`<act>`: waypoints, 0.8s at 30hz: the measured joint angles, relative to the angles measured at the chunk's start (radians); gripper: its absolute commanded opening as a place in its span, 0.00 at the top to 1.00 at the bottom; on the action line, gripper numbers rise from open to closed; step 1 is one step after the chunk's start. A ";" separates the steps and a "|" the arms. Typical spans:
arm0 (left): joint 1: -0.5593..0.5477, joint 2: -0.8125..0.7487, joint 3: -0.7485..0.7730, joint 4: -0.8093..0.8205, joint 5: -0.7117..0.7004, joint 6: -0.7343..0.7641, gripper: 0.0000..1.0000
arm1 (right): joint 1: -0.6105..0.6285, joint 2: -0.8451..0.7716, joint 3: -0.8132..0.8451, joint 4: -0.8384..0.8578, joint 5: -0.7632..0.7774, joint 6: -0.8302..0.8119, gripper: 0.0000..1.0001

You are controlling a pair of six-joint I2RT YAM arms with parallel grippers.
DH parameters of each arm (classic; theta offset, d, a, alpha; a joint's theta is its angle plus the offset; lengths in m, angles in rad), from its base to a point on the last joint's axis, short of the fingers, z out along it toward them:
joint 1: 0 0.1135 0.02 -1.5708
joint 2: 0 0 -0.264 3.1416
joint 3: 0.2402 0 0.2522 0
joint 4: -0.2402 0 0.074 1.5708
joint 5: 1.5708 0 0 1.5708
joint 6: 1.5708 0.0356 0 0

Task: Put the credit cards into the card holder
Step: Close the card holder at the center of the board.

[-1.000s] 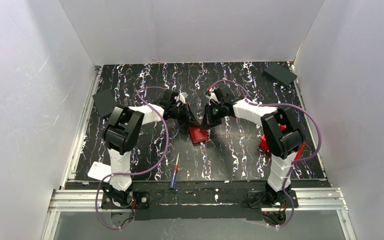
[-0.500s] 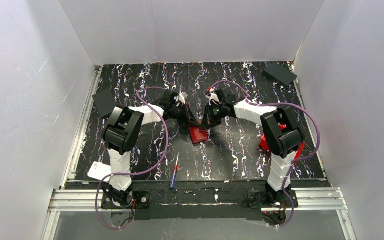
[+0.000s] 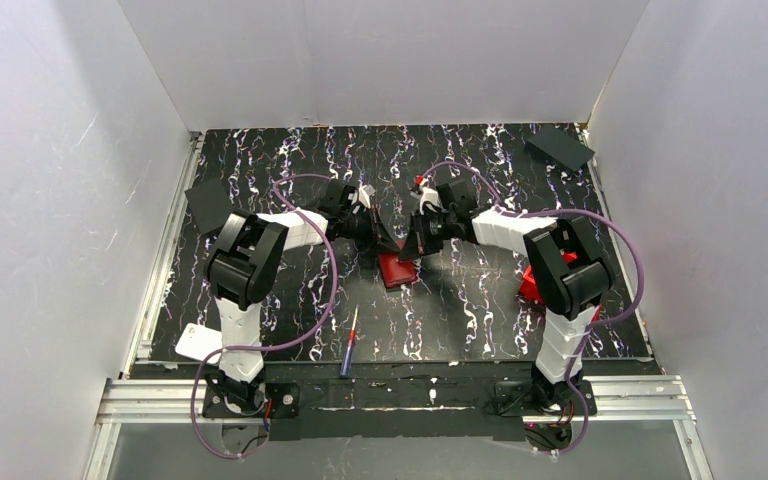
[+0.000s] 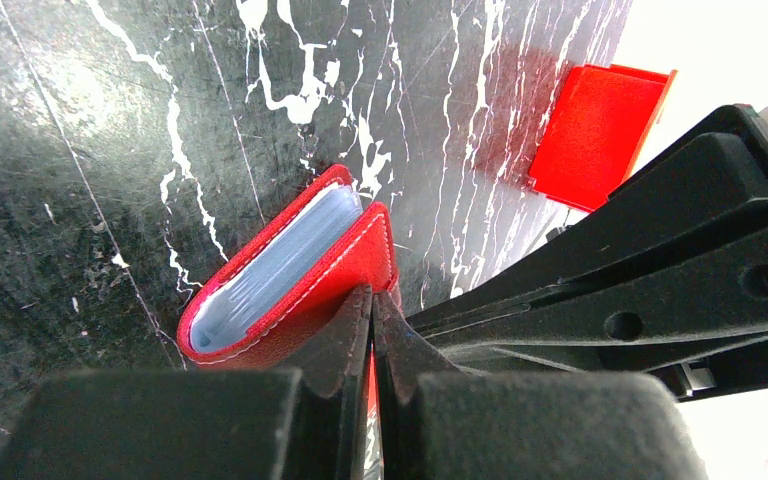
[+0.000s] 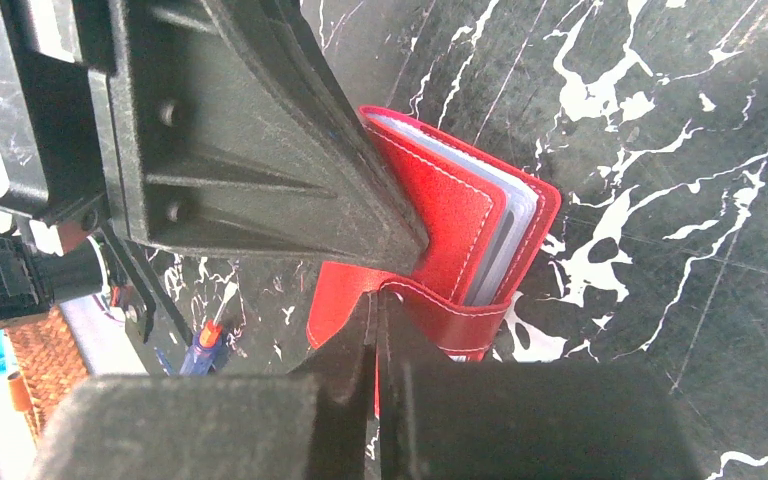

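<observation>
The left gripper (image 4: pixel 372 300) is clenched on one red cover of the card holder (image 4: pixel 290 285). The holder's grey-blue pockets fan out just ahead of its tips. Across the holder, the right gripper (image 5: pixel 375 310) pinches the opposite flap, so the case hangs spread between the two. It looks light and limp, with soft stitched covers that bend and thin, floppy plastic sleeves. The outer cover edges seem the best places to hold it, not the pockets. Such a thin flap could slide out of a pinch.
</observation>
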 measured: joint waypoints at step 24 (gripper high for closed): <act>0.001 0.000 -0.004 0.005 0.001 -0.002 1.00 | -0.010 -0.029 -0.107 0.193 -0.044 0.015 0.99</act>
